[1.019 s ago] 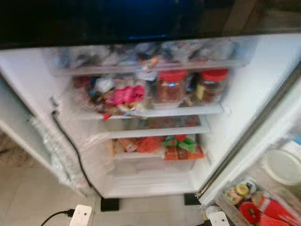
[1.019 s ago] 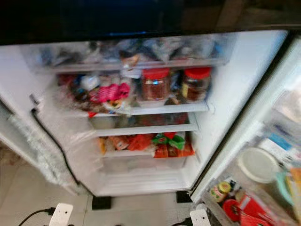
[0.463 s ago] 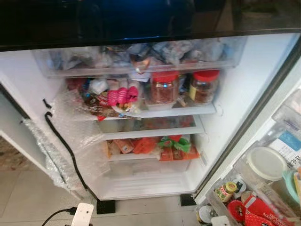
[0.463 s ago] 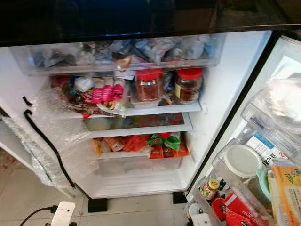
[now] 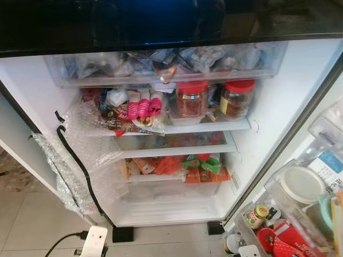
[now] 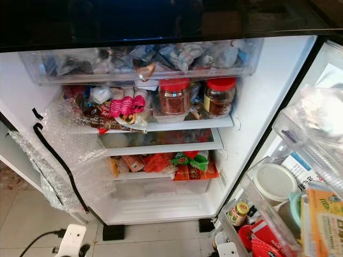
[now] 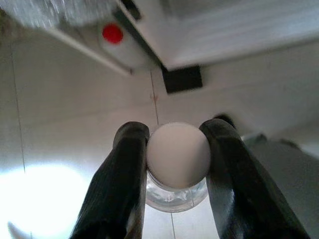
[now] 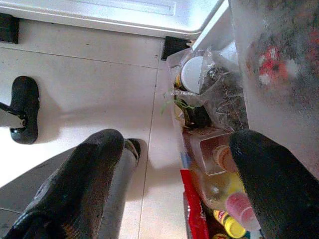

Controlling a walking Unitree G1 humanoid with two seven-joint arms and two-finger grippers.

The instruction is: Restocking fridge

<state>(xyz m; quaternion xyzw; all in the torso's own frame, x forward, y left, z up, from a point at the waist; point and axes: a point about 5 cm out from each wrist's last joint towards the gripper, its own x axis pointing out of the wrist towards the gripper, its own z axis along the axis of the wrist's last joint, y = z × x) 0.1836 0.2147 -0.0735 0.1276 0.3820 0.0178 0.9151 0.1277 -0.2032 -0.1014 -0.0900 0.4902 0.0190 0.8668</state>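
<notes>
Standing open before the robot, the fridge [image 5: 278, 123] held two red-lidded jars [image 5: 191, 100] side by side on its upper shelf, just beside a pink packet [image 5: 142, 108], with one clear drawer [image 5: 161, 67] of wrapped goods above them and orange and green packets [image 5: 201, 167] on a lower shelf. Bubble wrap [image 5: 88, 144] and a black cable [image 5: 75, 160] hung along the fridge's left wall. In the door rack [image 6: 257, 206] at the right lay one white-lidded tub [image 6: 274, 181] and a small yellow-capped jar [image 6: 237, 212]. The left gripper [image 7: 174, 149] pointed down at the tiled floor [image 7: 60, 129], its jaws closed on one glass jar with a white lid [image 7: 178, 155]. The right gripper [image 8: 179, 164] hung beside the door rack, jaws spread wide and holding nothing. A white part of the robot's left arm hung above the floor
</notes>
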